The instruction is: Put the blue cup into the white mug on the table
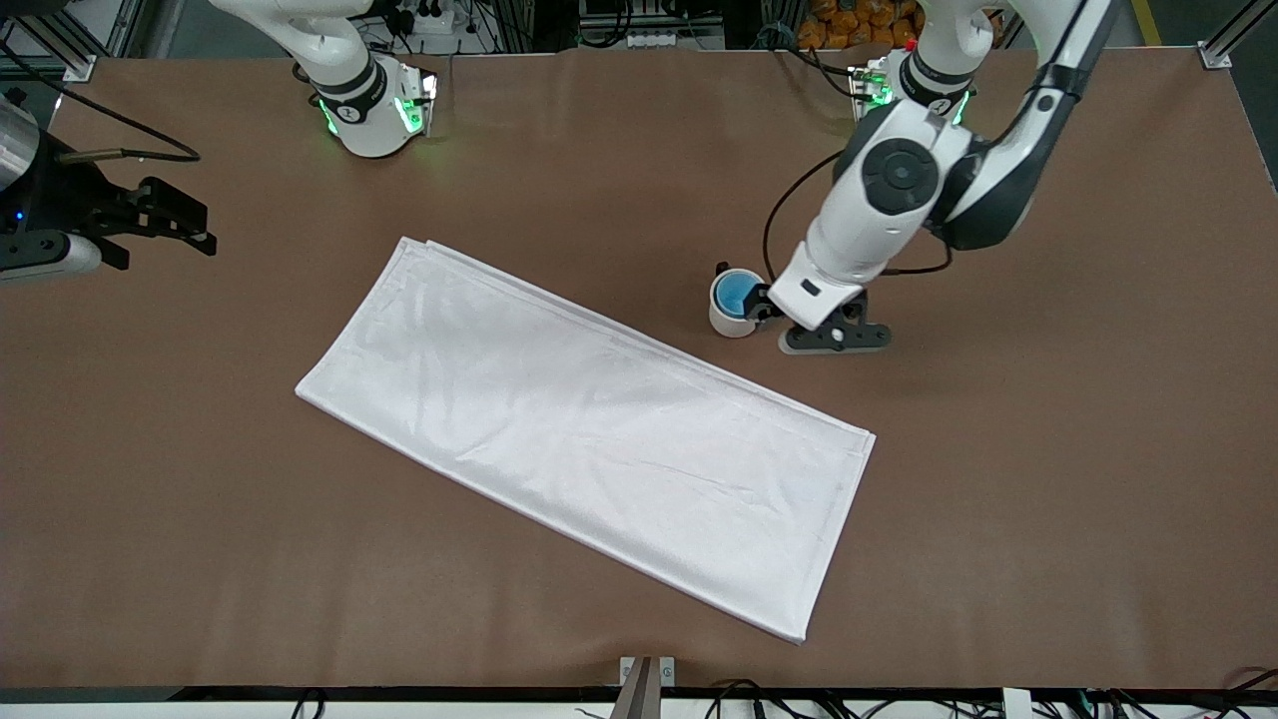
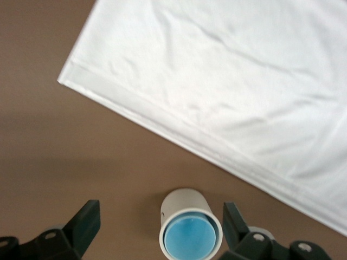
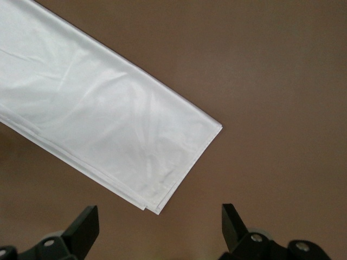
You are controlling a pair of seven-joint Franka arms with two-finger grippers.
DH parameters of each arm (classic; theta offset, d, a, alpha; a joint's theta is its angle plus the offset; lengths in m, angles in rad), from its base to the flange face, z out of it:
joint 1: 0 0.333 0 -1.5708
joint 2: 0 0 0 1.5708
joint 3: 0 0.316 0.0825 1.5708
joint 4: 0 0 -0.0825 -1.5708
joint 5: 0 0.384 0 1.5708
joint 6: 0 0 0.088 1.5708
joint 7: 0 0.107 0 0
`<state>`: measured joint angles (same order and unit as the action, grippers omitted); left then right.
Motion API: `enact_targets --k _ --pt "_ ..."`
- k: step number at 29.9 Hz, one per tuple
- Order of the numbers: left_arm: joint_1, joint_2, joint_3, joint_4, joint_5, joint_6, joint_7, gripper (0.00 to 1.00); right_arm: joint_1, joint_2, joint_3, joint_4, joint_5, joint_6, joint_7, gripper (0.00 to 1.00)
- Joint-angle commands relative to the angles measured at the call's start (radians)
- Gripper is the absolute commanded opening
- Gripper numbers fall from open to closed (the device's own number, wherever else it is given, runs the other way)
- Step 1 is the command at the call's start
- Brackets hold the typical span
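**Inspector:** Position of the task items, please.

**Assistant:** The white mug (image 1: 735, 316) stands upright on the desk (image 1: 1048, 479), toward the left arm's end and closer to the edge where the arm bases stand than to the front camera's edge. The blue cup (image 1: 739, 292) sits inside it — the left wrist view shows the blue disc ringed by the mug's white rim.

**Inspector:** Anything beside it?

**Assistant:** A folded white cloth (image 1: 589, 424) lies diagonally across the middle of the desk. The mug stands just beside the cloth's long edge, apart from it, with bare brown surface between.

**Inspector:** Left pincer?

**Assistant:** The left pincer (image 1: 761, 305) hangs directly over the mug. Its fingers (image 2: 87, 223) are released, spread wide to either side of the mug with a clear gap on one side only — nothing is gripped and neither finger touches the rim.

**Inspector:** Right pincer?

**Assistant:** The right pincer (image 1: 190, 228) waits over the desk's edge at the right arm's end, well apart from the mug. Its fingers (image 3: 85, 225) are likewise spread and hold nothing. Its wrist camera looks down on two corners of the cloth and bare desk.

**Inspector:** Condition of the cloth?

**Assistant:** Flat, lightly creased, layered folds visible at one corner in the right wrist view. One corner reaches close to the front camera's edge of the desk.
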<state>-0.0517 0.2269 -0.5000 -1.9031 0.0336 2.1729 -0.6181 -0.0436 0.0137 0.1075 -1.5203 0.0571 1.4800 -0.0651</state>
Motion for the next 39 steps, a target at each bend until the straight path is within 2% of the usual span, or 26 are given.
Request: enact_targets --k 1,4,9,13,16,20,22,27,31,39 --pt "0.047 0.025 -0.006 0.059 0.028 -0.022 0.02 1.0 -0.002 -0.038 0.008 -0.07 -0.002 0.037 -0.016 1.0" --pt "0.076 0.02 -0.006 0.064 0.028 -0.022 0.069 1.0 0.001 -0.04 0.012 -0.083 -0.014 0.037 -0.016 1.0" --pt "0.156 0.0 -0.006 0.064 0.029 -0.036 0.147 1.0 0.001 -0.061 0.072 -0.104 -0.08 0.039 -0.015 1.0" --pt "0.2 -0.015 0.007 0.071 0.054 -0.1 0.28 1.0 0.001 -0.074 0.07 -0.118 -0.08 0.04 -0.015 1.0" --pt "0.184 -0.037 0.093 0.073 0.066 -0.146 0.41 1.0 0.001 -0.081 0.069 -0.119 -0.08 0.042 -0.013 1.0" --pt "0.104 -0.052 0.225 0.058 0.063 -0.217 0.57 1.0 0.001 -0.093 0.06 -0.127 -0.079 0.057 -0.012 1.0" --pt "0.085 -0.069 0.265 0.047 0.059 -0.234 0.606 1.0 0.002 -0.1 0.044 -0.129 -0.076 0.063 -0.012 1.0" --pt "0.073 -0.165 0.29 -0.056 0.057 -0.237 0.61 1.0 0.002 -0.104 0.032 -0.13 -0.071 0.072 -0.012 1.0" --pt "0.055 -0.242 0.339 -0.117 0.057 -0.239 0.644 1.0 0.002 -0.109 0.032 -0.13 -0.068 0.08 -0.009 1.0" --pt "0.055 -0.285 0.359 -0.106 0.057 -0.294 0.684 1.0 0.008 -0.112 0.031 -0.13 -0.059 0.095 0.008 1.0"
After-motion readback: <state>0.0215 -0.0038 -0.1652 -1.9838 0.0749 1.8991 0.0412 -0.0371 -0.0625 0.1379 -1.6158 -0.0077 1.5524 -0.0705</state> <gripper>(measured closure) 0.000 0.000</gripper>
